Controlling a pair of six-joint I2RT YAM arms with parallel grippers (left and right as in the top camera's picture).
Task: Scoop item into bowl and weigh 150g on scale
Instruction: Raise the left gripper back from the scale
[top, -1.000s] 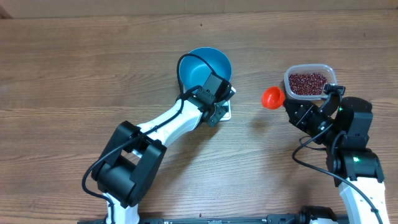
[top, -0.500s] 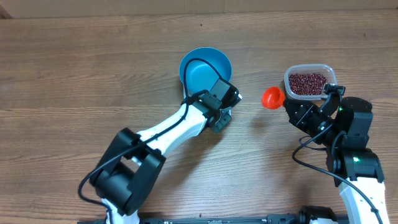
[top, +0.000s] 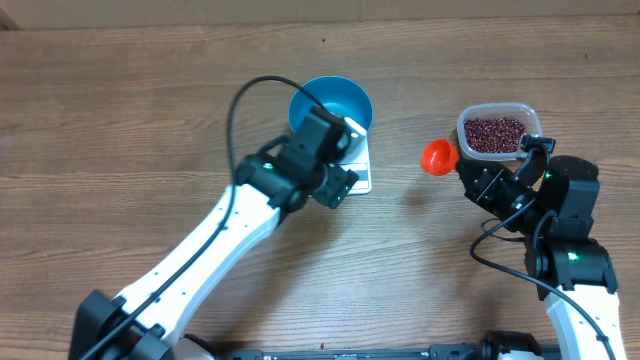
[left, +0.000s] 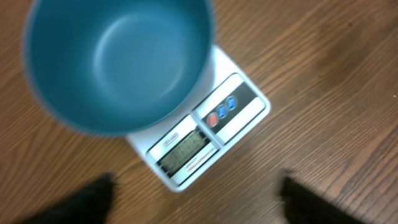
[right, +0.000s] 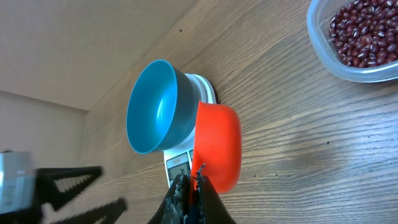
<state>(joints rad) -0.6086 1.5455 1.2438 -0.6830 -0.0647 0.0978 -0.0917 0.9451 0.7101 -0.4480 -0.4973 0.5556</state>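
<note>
Red-brown beans (top: 493, 135) lie heaped in a clear plastic tub (top: 465, 122) at the right of the wooden worktop (top: 120, 110), none of them yet moved. The blue bowl (left: 118, 56) that should receive them stands empty on the white scale (left: 239, 115), well apart from the tub. Seen from the left wrist, the bowl covers the scale's back half and overhangs its edge. The display below it is too blurred to read.

The left fingers (left: 87, 199) are spread wide, grasping nothing, and hang over the scale's front edge. The right fingers (right: 183, 199) are clenched on the handle of an orange scoop (right: 217, 149), held just beside the tub. No beans show in it.

The risks ahead are likely these. Loose beans could roll off the scoop on the crossing from tub to bowl and scatter on the worktop. A heavy tip onto the overhanging side might shift or rock the bowl. The left arm, this close, could block the scoop's path or press on the scale and falsify the weight. One generous scoop could also overshoot the target.
</note>
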